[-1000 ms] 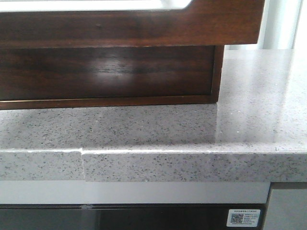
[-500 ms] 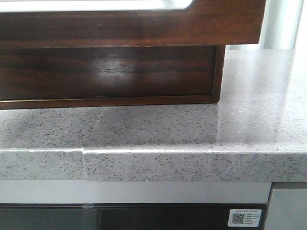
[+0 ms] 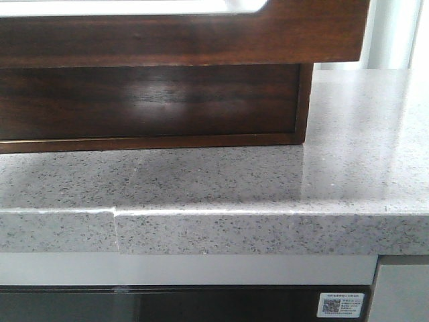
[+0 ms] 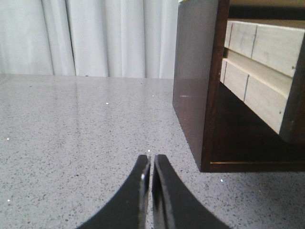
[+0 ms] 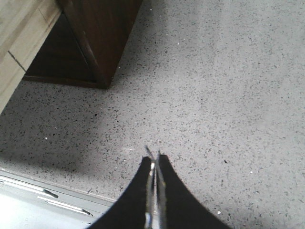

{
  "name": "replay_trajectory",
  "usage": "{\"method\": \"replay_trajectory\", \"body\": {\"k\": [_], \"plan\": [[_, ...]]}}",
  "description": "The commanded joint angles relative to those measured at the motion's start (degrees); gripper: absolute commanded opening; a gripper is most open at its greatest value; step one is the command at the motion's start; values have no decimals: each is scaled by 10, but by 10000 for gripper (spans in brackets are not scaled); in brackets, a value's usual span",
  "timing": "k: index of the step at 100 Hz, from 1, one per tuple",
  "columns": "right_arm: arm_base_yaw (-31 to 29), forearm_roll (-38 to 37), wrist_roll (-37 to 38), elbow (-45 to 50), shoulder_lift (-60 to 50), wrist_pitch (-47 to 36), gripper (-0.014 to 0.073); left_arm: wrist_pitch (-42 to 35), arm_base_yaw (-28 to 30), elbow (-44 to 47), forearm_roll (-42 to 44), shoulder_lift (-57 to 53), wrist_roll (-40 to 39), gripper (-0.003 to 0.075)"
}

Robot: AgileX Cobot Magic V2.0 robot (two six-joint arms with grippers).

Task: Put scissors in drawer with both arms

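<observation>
The drawer (image 3: 201, 33) is a wide glossy dark-brown front at the top of the front view, standing out over the dark cabinet recess (image 3: 147, 100). A pale strip runs along its top. Its pale wooden side shows in the left wrist view (image 4: 267, 71) and the right wrist view (image 5: 19, 38). My left gripper (image 4: 151, 157) is shut and empty, low over the speckled countertop, beside the cabinet's corner. My right gripper (image 5: 153, 160) is shut on the scissors (image 5: 148, 151); only thin metal blade tips poke out between the fingers. Neither gripper shows in the front view.
The grey speckled stone countertop (image 3: 335, 174) carries the dark wooden cabinet (image 4: 195, 95). Its front edge (image 3: 268, 231) has a seam at the left. White curtains (image 4: 95, 38) hang behind. A metal rail (image 5: 38, 191) lies below the counter edge.
</observation>
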Motion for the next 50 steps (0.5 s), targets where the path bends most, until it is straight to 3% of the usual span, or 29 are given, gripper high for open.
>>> {"method": "replay_trajectory", "body": {"k": [1, 50], "plan": [[-3, 5, 0, -13, -1, -31, -69, -52, 2, 21, 1, -18, -7, -20], [18, 2, 0, -13, -2, -32, -69, -52, 2, 21, 1, -18, -7, -20]]}}
